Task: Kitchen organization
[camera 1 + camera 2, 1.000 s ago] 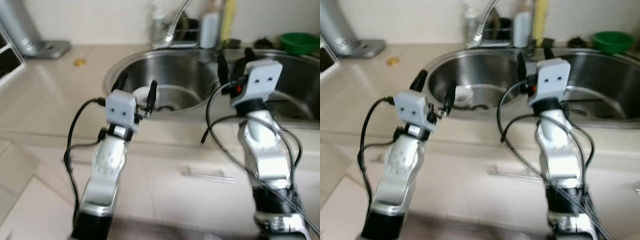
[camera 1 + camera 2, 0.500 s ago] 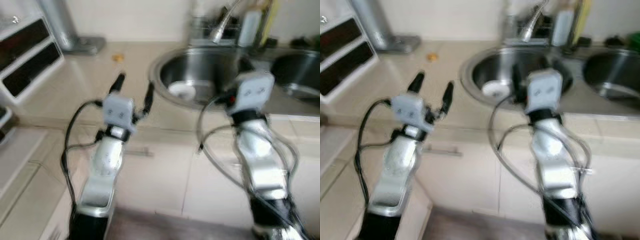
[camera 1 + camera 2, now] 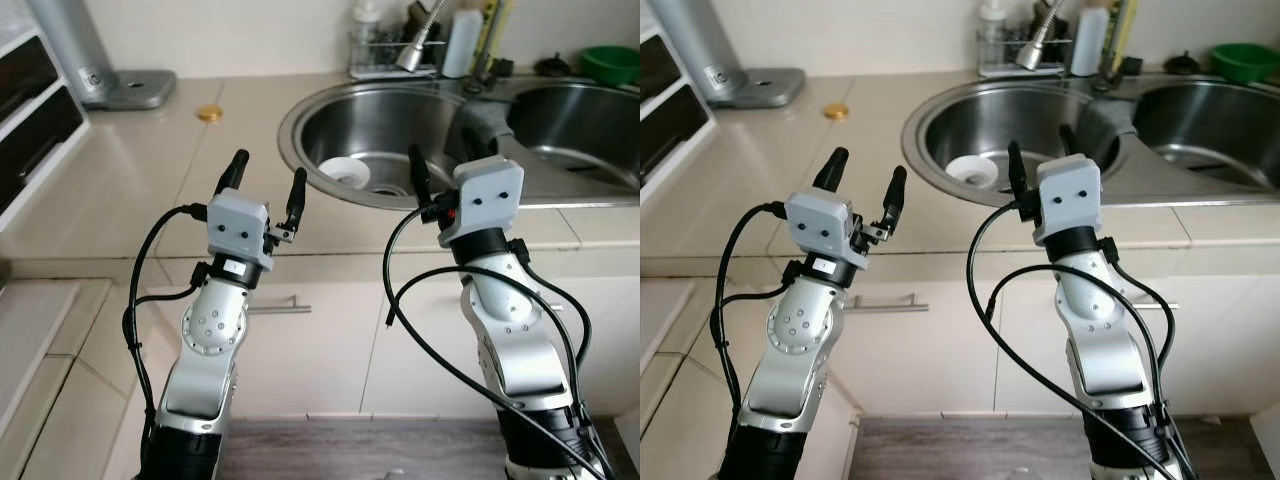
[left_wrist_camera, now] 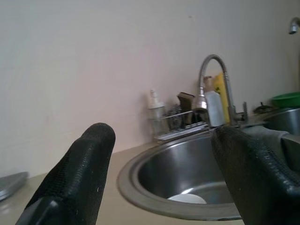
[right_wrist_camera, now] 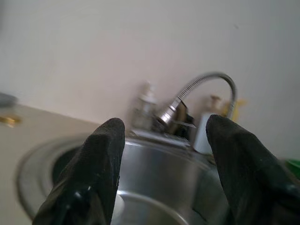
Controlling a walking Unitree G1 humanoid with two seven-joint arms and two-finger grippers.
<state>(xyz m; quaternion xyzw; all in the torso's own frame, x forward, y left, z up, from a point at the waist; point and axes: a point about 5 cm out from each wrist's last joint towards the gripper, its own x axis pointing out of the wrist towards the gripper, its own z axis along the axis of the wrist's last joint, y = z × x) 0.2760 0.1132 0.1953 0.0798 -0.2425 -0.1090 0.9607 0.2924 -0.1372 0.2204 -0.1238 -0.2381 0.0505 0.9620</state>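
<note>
Both grippers raised before the double sink [image 3: 330,190], holding nothing.

Left gripper [image 3: 266,180] stands over the counter [image 3: 130,180] just left of the sink, fingers spread apart. Right gripper [image 5: 164,154] stands at the sink's front rim, fingers likewise apart; from the head views its housing hides most of them. A white dish [image 3: 343,172] lies in the sink's left basin, partly hidden. Faucet [image 3: 418,40], bottles and rack [image 3: 385,60] sit behind the sink. A green bowl [image 3: 612,62], cut off at the frame edge, rests behind the right basin. A small gold object [image 3: 209,114], too small to identify, lies left of the sink.
</note>
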